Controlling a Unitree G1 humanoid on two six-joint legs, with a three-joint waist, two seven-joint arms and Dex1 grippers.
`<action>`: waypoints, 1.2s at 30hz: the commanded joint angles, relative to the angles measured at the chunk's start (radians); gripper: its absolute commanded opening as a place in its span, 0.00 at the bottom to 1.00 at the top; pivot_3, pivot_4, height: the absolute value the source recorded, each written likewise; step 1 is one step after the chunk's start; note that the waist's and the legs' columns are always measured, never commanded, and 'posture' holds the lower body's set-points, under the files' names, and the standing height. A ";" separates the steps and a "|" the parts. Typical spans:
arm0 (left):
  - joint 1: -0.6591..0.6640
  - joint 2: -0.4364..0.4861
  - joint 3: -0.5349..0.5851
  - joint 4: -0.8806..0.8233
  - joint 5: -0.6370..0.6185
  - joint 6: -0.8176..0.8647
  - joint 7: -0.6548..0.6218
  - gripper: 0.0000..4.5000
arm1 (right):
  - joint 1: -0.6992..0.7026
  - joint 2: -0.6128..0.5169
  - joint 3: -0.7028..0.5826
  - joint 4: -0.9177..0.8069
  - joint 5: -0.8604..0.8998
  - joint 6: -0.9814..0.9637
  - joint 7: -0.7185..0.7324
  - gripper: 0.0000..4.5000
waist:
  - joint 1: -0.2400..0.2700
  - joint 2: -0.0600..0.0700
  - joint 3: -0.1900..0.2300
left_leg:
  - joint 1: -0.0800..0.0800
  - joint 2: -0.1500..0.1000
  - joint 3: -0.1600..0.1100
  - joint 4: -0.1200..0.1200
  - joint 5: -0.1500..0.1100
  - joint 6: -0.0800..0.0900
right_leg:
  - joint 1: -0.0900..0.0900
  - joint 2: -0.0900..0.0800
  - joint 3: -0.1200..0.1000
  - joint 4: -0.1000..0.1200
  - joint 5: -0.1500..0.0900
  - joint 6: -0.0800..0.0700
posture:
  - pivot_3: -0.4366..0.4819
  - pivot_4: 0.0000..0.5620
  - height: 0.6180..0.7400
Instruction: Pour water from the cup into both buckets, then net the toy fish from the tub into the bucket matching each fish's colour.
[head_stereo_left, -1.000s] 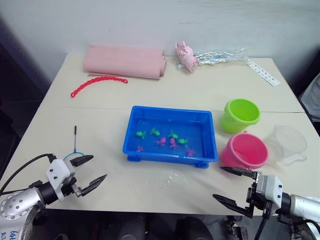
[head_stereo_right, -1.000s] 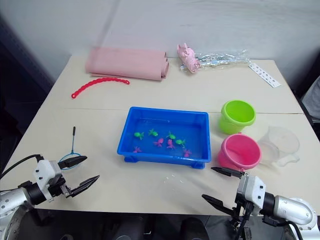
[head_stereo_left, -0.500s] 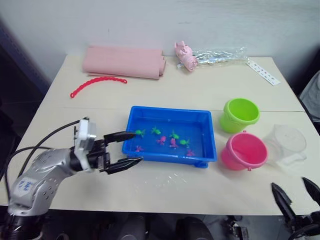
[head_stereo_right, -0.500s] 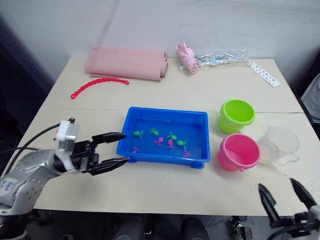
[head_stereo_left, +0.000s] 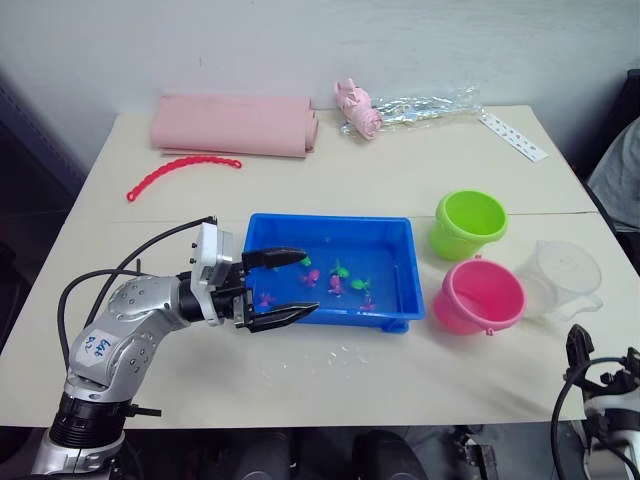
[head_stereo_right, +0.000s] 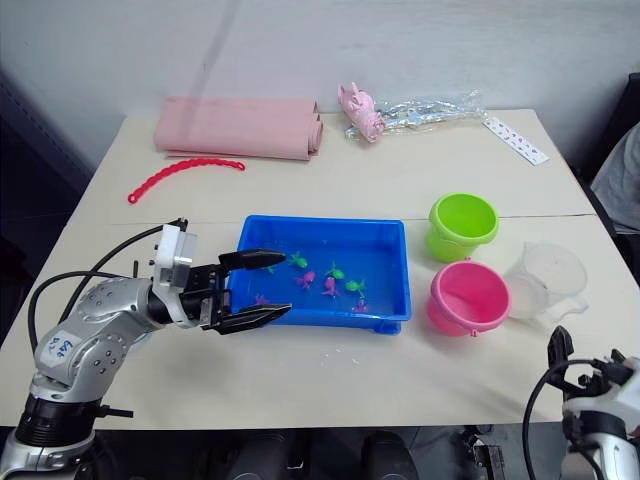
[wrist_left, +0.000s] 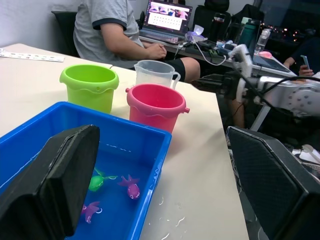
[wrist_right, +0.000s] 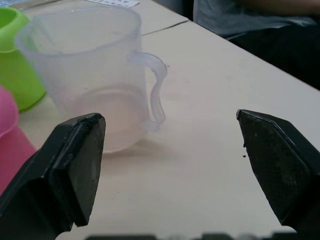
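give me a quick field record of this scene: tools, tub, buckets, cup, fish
left tool: open, empty, over the tub's left end
right tool: open, empty, facing the cup
tub: blue, holds water and the fish
fish: green and pink ones, all in the tub
buckets: green bucket behind pink bucket, both right of the tub
cup: clear, upright, right of the pink bucket

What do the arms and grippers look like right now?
The left arm is silver-grey metal with a white label handwritten in blue, black cables looping off it and a white wrist block. Its gripper has two tapered black fingers. The right gripper has broad black textured pads.
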 joint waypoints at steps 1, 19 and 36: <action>-0.033 0.009 0.006 -0.010 0.010 -0.013 -0.012 0.99 | -0.054 -0.037 -0.023 0.059 -0.046 0.004 -0.056 1.00 | 0.001 0.000 0.000 | 0.000 0.000 0.000 0.000 0.000 0.001 | 0.000 0.000 0.000 0.000 0.000 0.000 | 0.48 0.27 1.00; -0.012 0.005 0.004 -0.045 0.016 -0.011 0.000 0.99 | -0.273 -0.080 -0.025 0.322 -0.077 -0.087 -0.046 1.00 | -0.004 0.000 0.000 | 0.000 0.001 0.003 0.004 0.001 0.002 | -0.002 0.000 0.003 0.005 0.000 0.000 | 0.48 0.27 1.00; -0.032 0.002 -0.014 -0.030 0.035 -0.022 -0.013 0.99 | -0.446 -0.125 -0.035 0.520 -0.027 -0.067 -0.049 1.00 | -0.005 0.000 0.000 | 0.000 0.002 0.005 0.006 0.001 0.002 | -0.003 0.000 0.005 0.008 0.000 0.000 | 0.48 0.27 1.00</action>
